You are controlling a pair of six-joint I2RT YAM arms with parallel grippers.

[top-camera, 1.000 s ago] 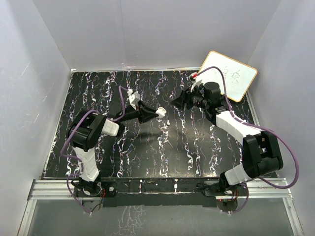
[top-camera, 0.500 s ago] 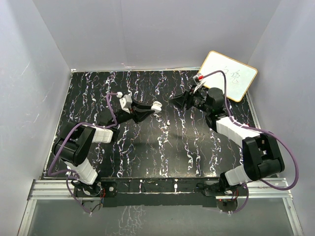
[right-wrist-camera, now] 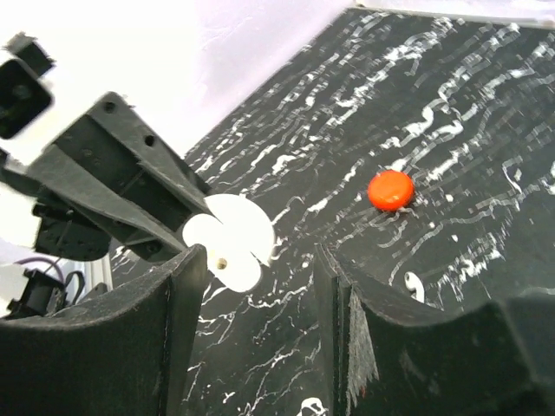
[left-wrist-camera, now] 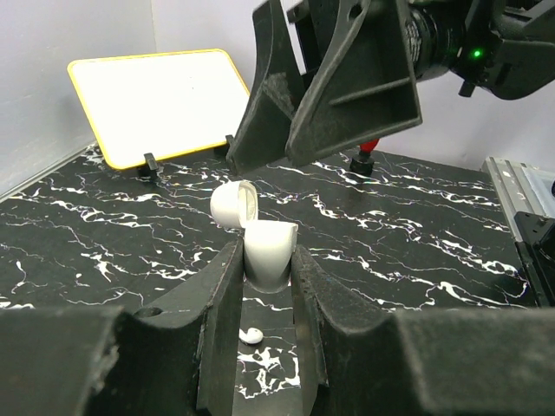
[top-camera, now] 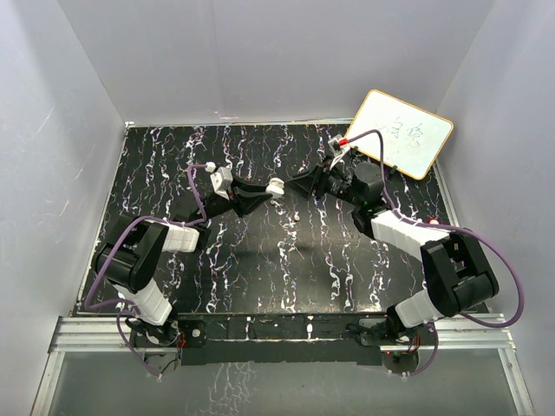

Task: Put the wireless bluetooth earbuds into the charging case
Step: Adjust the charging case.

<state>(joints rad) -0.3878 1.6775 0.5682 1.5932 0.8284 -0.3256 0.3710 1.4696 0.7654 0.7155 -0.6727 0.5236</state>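
My left gripper [top-camera: 270, 189] is shut on the white charging case [left-wrist-camera: 269, 247] and holds it above the mat with its lid [left-wrist-camera: 232, 204] open. The case also shows in the right wrist view [right-wrist-camera: 230, 241]. My right gripper [top-camera: 296, 182] is open and empty, its tips just right of the case and close to it. A small white earbud [left-wrist-camera: 250, 335] lies on the mat below the left fingers. A white earbud [right-wrist-camera: 414, 287] shows beside the right finger; I cannot tell whether it is the same one. No tiny red-and-dark pieces show.
A red round puck [right-wrist-camera: 391, 189] lies on the mat beyond the right fingers. A yellow-framed whiteboard [top-camera: 401, 133] leans at the back right corner. Grey walls close in the black marbled mat [top-camera: 260, 260] on three sides.
The left arm rose and carried the case slightly left and back, then held still. The right gripper moved left toward the case, closing the gap.
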